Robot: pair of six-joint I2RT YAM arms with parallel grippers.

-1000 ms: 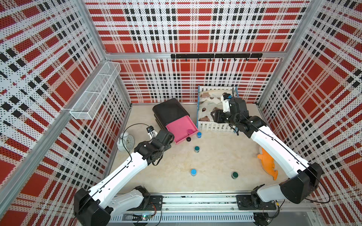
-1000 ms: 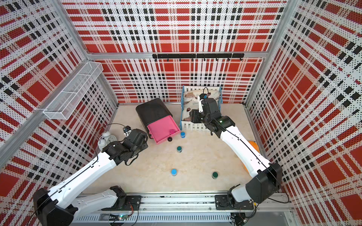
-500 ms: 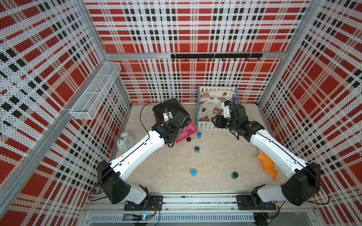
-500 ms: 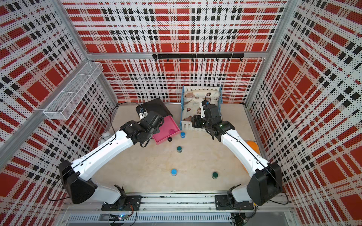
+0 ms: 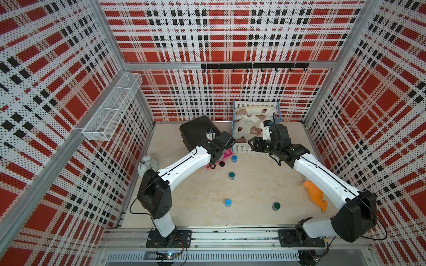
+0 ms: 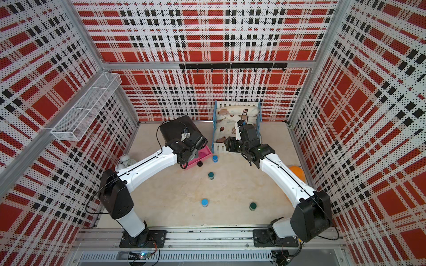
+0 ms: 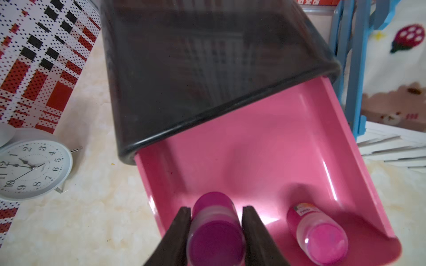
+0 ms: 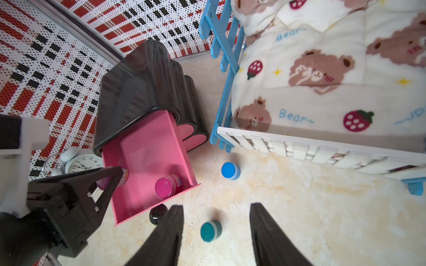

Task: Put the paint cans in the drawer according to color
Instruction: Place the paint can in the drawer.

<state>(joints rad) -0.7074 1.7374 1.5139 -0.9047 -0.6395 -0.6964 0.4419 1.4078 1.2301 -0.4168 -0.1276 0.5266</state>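
- Drop-off of a pink jar is the step in hand: the left fingers are clamped narrow on the clear sides of the pink jar. They hold it over the outer end of the open top drawer of the black chest.
- Just beside those fingers, toward the toy bed, a second pink jar stands upright on the drawer floor. Once this one lands, the pinks look sorted.
- Next move, as I judge it: come down a little, part the fingers, and let the jar settle without knocking its neighbour. Then lift away clear of the drawer wall.
- Right fingers stand parted and empty above the worktop. Through the gap between them a teal jar stands ahead and below, and a blue jar sits farther beyond their tips, near the bed's white rail. Either could be the next pick.
- Another blue jar and another teal jar stand well apart from both pairs of fingers.
- Jars are small cylinders with clear plastic bodies and flat coloured lids; they look smooth and likely to roll once tipped.
- Drawer is glossy pink plastic with low straight walls and a round black knob on its front. The chest is smoky black with rounded corners, the worktop is pale and marbled, and the bed carries fleecy bear-print bedding.
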